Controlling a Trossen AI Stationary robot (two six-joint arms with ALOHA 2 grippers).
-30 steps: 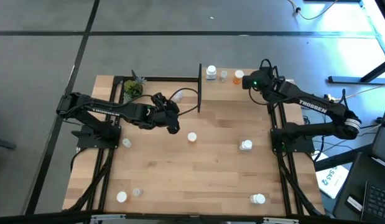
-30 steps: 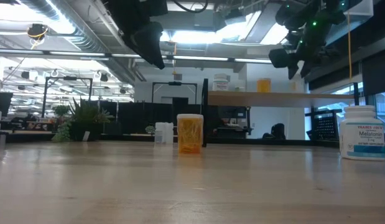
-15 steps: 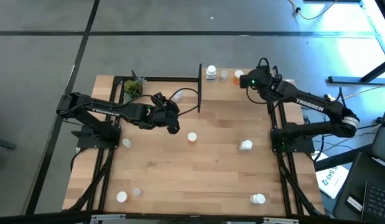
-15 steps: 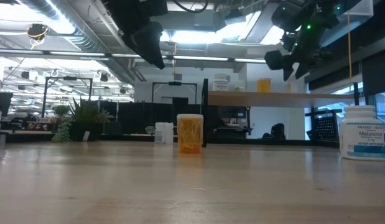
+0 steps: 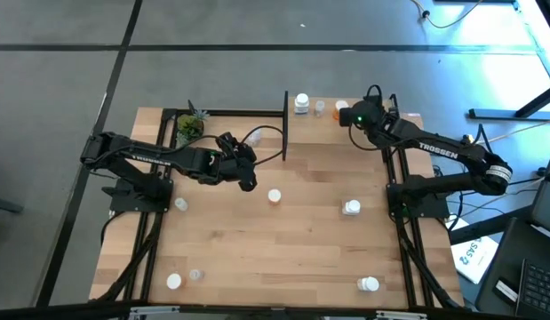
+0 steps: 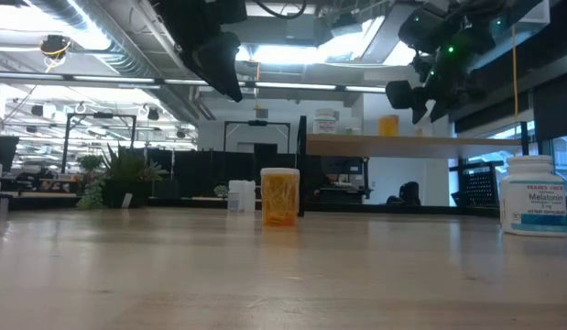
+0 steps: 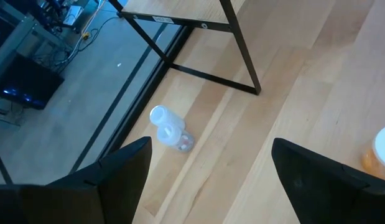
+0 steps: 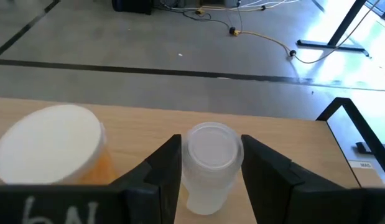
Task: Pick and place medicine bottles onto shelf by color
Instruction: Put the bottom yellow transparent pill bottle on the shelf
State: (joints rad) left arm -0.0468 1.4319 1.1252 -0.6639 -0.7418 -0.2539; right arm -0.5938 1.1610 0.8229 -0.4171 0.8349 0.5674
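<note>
Medicine bottles: your right gripper (image 8: 206, 177) grips a clear bottle (image 8: 209, 163) over the shelf (image 5: 346, 124), beside an orange one (image 8: 52, 146). Your left gripper (image 7: 208, 171) hangs wide open, empty, mid-table.

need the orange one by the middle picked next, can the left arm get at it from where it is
Probably yes. The left gripper hangs open just beside the orange bottle, which stands alone on bare tabletop, with nothing between them. The right gripper is away over the shelf.
</note>
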